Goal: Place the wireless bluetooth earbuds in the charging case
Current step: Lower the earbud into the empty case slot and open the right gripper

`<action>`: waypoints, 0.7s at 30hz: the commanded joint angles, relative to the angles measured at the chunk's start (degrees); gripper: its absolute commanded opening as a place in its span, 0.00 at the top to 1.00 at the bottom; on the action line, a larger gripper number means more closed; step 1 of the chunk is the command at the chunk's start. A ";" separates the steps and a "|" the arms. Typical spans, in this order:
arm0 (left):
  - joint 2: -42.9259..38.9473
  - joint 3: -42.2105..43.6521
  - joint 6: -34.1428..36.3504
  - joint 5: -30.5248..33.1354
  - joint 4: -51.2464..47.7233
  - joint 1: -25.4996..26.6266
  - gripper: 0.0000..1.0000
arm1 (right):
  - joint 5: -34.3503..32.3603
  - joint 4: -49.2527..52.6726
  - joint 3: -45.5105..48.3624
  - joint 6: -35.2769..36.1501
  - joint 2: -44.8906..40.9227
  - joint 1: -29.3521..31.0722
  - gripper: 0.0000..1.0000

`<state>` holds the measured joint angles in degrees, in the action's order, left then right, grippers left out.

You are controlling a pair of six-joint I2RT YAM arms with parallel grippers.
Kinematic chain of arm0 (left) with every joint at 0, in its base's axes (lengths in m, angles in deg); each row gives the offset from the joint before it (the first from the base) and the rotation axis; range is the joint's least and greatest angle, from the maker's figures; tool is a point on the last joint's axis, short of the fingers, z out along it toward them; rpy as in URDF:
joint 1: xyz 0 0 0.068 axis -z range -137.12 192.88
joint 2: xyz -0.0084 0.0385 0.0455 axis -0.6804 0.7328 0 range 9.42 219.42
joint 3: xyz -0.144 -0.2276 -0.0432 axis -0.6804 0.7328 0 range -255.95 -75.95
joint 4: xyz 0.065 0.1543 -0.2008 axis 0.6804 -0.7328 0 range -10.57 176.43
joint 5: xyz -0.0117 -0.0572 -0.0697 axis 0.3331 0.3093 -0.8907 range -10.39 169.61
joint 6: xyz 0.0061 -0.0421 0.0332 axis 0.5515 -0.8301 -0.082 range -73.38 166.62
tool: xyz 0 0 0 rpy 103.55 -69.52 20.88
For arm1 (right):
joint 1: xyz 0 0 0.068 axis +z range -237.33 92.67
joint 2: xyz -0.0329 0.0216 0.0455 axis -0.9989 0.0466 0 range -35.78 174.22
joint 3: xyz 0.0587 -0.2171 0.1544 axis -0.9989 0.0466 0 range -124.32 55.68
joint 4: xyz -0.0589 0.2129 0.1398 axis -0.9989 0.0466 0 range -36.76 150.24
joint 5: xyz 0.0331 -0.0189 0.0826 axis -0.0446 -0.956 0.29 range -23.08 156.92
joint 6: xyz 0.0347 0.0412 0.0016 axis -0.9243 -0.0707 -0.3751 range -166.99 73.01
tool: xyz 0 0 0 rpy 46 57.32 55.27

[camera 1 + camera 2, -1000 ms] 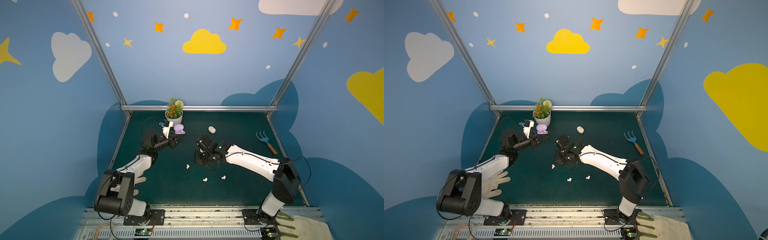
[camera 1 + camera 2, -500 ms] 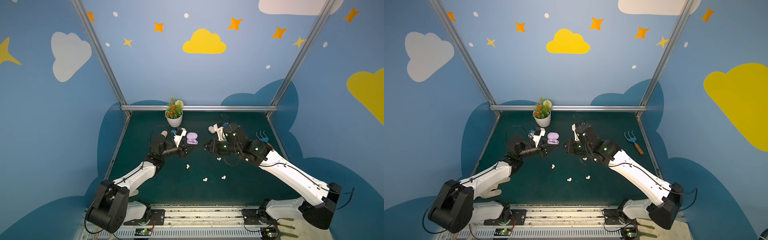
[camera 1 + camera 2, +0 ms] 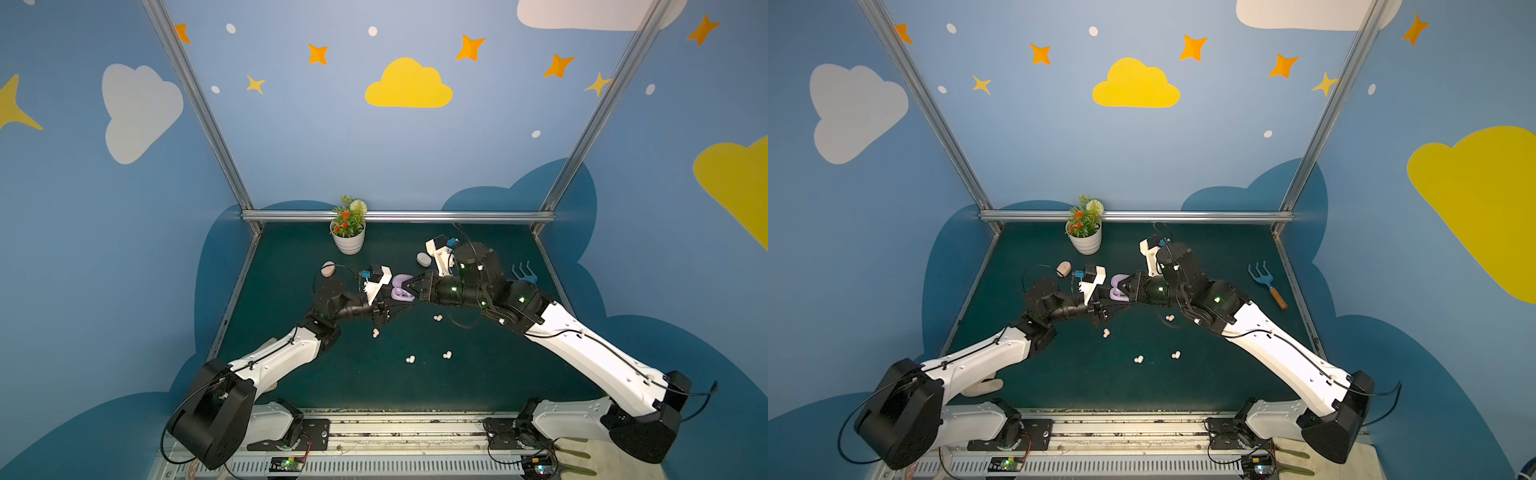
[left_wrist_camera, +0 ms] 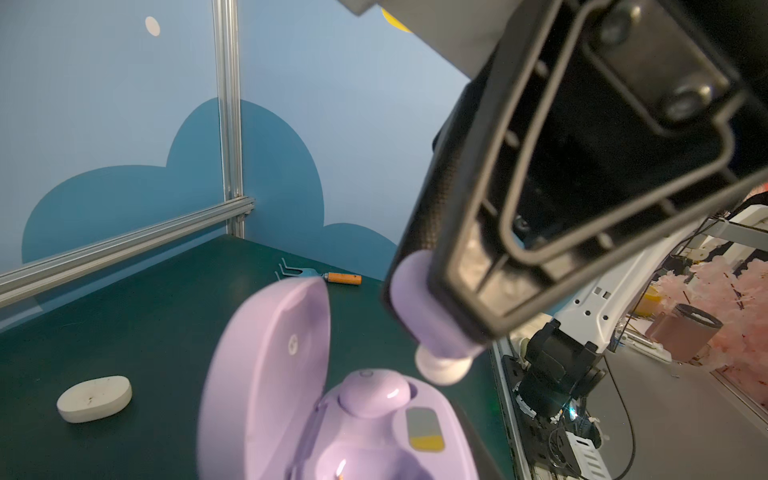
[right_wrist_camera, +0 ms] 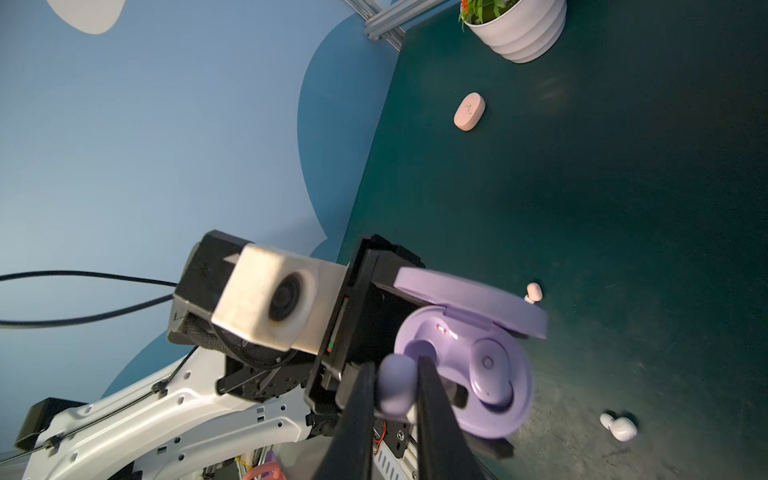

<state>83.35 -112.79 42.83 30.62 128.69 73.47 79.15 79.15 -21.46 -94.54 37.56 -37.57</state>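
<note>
**Two-arm insertion at mid-table.** The lilac charging case [image 5: 515, 395], its lid raised, is gripped at its sides by the left tool [image 3: 395, 307] over the middle of the table [image 3: 478, 386], well clear of every edge. One seated earbud [image 5: 490, 374] is lodged in a socket, and the neighbouring socket is shown open. A second lilac earbud [image 5: 397, 384] is pinched between the closely set fingers of the right tool [image 5: 395, 370]. It is held just above that open socket, beside the rim of the base and apart from the lid's edge. Pale loose earbuds [image 3: 410, 359] are scattered on the bare green surface between the arms and the front rail. A white case [image 3: 424, 259] and a pink case [image 3: 328, 269] are seen closed farther back. A plant pot [image 3: 348, 243] is set against the back rail, and a rake [image 3: 1266, 284] is laid near the right edge.
</note>
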 commanded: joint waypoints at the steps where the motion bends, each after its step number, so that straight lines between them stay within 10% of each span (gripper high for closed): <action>1: -1.29 0.18 1.24 0.65 2.56 0.35 0.73 | 1.80 -2.97 -0.07 -0.15 0.65 0.34 0.85; 21: -3.06 0.06 1.63 1.68 2.66 0.35 0.72 | 3.77 -5.08 2.73 -2.37 1.80 1.15 0.85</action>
<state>81.32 -112.79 43.46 31.95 129.50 73.77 82.21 75.02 -19.39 -96.42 38.87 -36.81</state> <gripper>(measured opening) 0.387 0.149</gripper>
